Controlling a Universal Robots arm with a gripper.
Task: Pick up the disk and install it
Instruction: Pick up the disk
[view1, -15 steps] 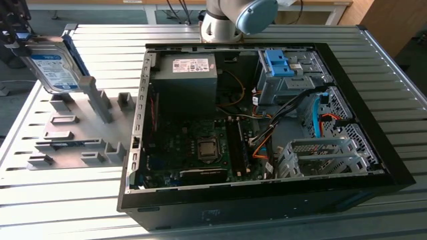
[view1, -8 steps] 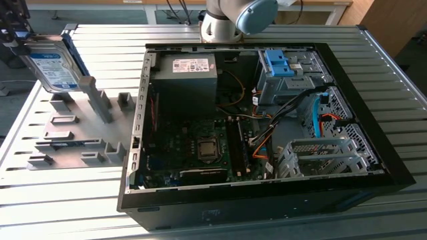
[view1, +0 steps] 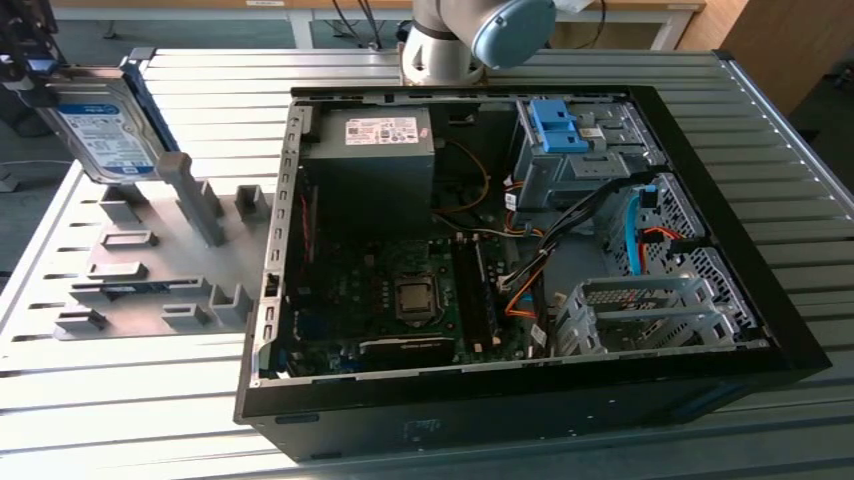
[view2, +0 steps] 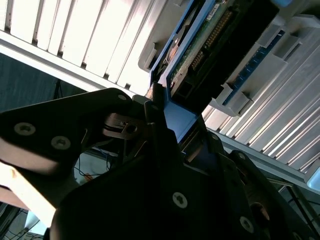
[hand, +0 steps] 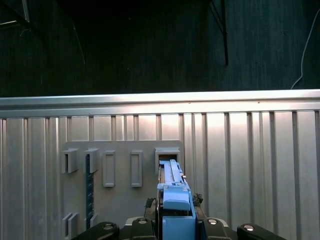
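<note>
The disk (view1: 104, 130) is a silver drive with a white-and-blue label and a blue bracket. It stands on edge at the exterior view's far left, above a grey holder (view1: 123, 198) of the fixture plate. My gripper (view1: 27, 72) is shut on its upper end. In the first wrist view the disk (hand: 172, 192) shows edge-on between my gripper (hand: 175, 217) fingers, its far end at an open slot (hand: 167, 154). Whether it still sits in the slot I cannot tell. In the second wrist view the disk's green board (view2: 200, 47) runs away from my gripper (view2: 162, 107).
An open computer case (view1: 274, 300) lies to the exterior view's right of the grey fixture plate (view1: 147, 275). Inside are a grey power supply (view1: 380, 140), a blue latch piece (view1: 554, 125) and a metal drive cage (view1: 647, 310). All rest on a slatted metal table (view1: 120, 400).
</note>
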